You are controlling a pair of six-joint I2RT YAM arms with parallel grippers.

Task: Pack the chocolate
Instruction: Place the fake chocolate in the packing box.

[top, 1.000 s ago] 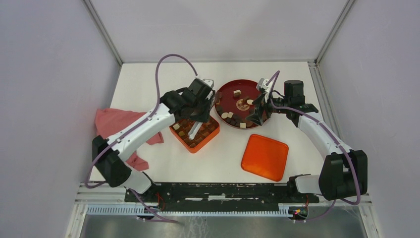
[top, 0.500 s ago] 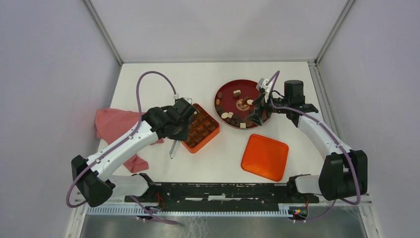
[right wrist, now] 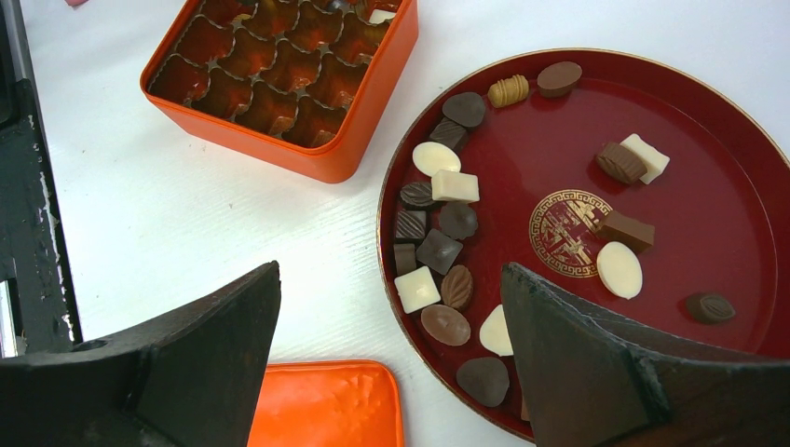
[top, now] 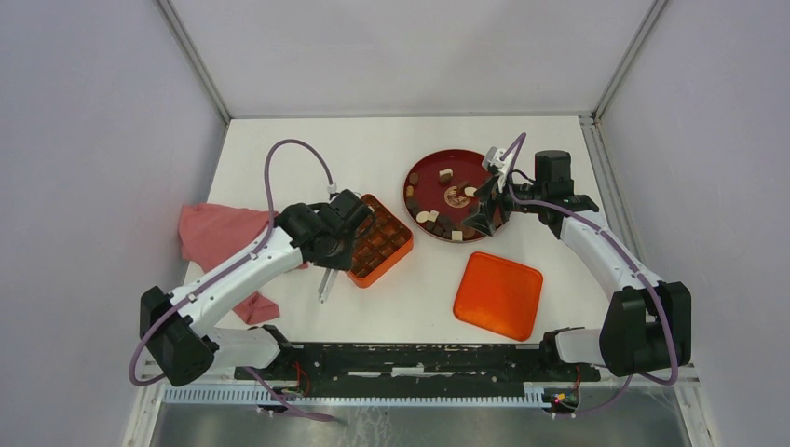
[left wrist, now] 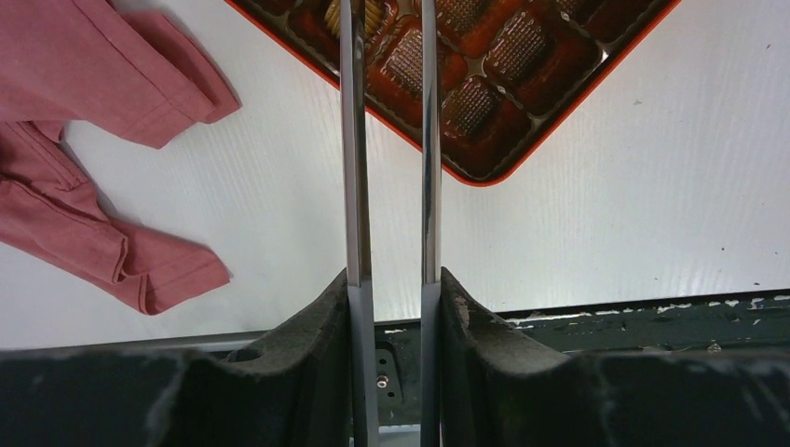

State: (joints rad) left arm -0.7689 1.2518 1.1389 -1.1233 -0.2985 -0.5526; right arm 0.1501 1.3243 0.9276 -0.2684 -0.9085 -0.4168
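Several chocolate pieces (top: 438, 221) (right wrist: 438, 251), dark, brown and cream-white, lie on the round dark-red plate (top: 470, 168) (right wrist: 708, 214). More chocolates (left wrist: 470, 105) sit in cells of the orange compartmented box (top: 377, 242) (right wrist: 307, 154) (left wrist: 559, 102). My left gripper (top: 328, 264) (left wrist: 391, 279) is shut on metal tweezers (top: 323, 284) (left wrist: 356, 140), just off the box's near-left side. The tweezer tips run out of the left wrist view. My right gripper (top: 484, 219) (right wrist: 391, 270) hangs open over the plate's near edge, nothing between its fingers.
The box's orange lid (top: 498, 293) (right wrist: 326, 405) lies on the table near the plate's front. A crumpled pink cloth (top: 224, 242) (left wrist: 84, 74) lies left of the box. The dark base rail (top: 410, 358) runs along the near edge.
My left arm has pulled back from above the box, beside the plate, to the box's near-left side, tweezers still held. The right arm has not moved.
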